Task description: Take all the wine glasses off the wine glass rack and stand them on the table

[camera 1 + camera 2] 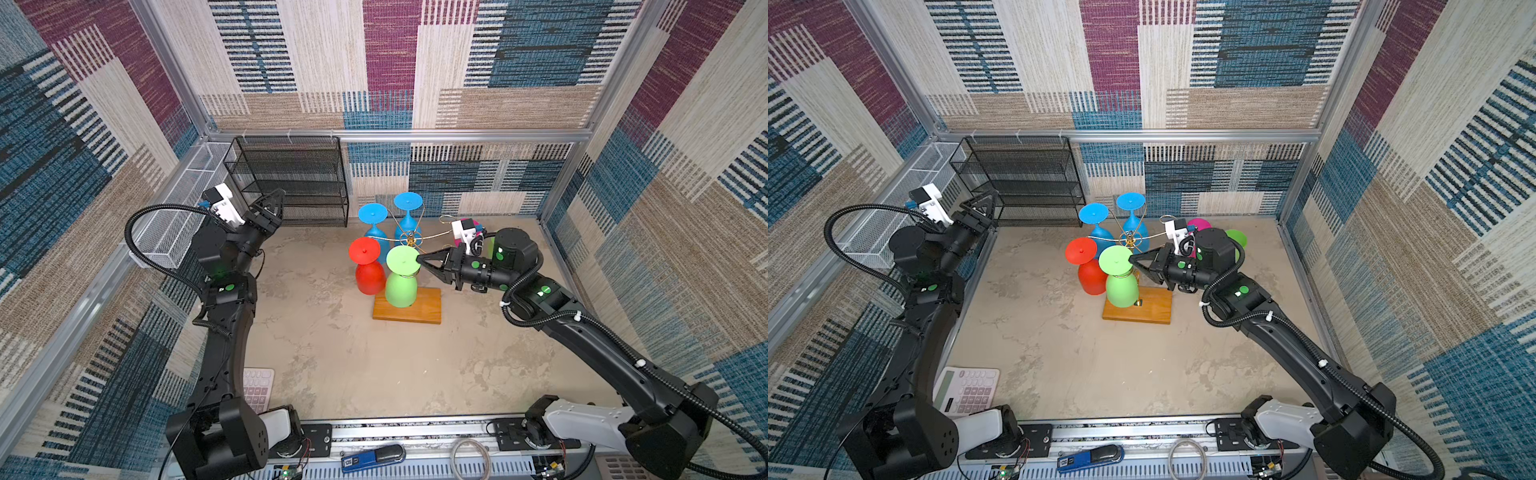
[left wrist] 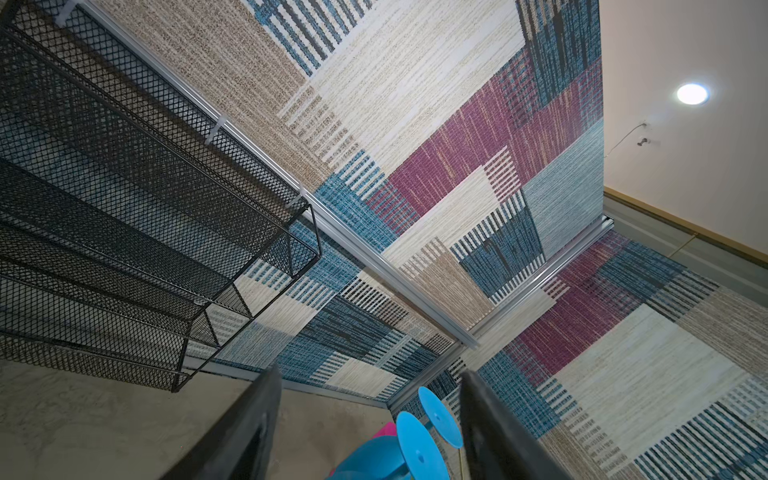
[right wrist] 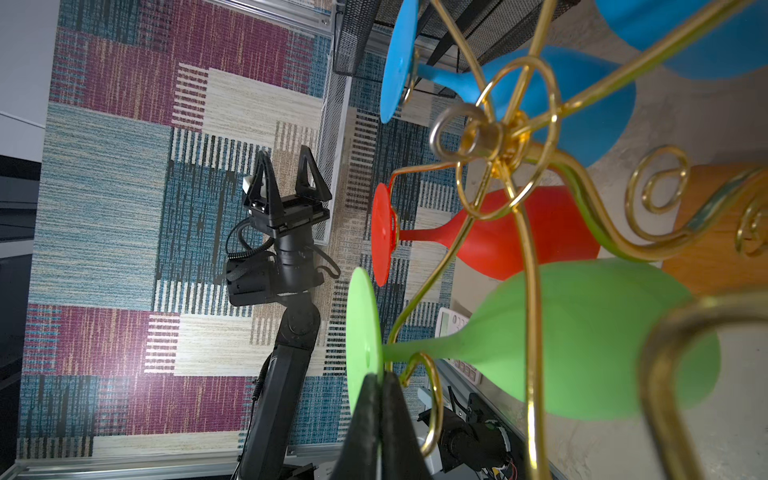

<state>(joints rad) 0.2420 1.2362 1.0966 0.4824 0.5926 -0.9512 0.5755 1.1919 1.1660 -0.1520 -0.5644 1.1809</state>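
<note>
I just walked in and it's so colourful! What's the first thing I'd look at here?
Bright glasses hang upside down on the gold rack in the middle: a red glass, a green glass and two blue glasses. The right gripper is shut on the green glass's foot, and the left gripper hangs open by the black shelf at the back.

six wine glasses (image 1: pixel 1116 259) (image 1: pixel 1080 251) (image 1: pixel 1093 214) (image 1: pixel 1131 201) (image 1: pixel 1198 224) (image 1: pixel 1236 239), one rack (image 1: pixel 1154 307)
</note>
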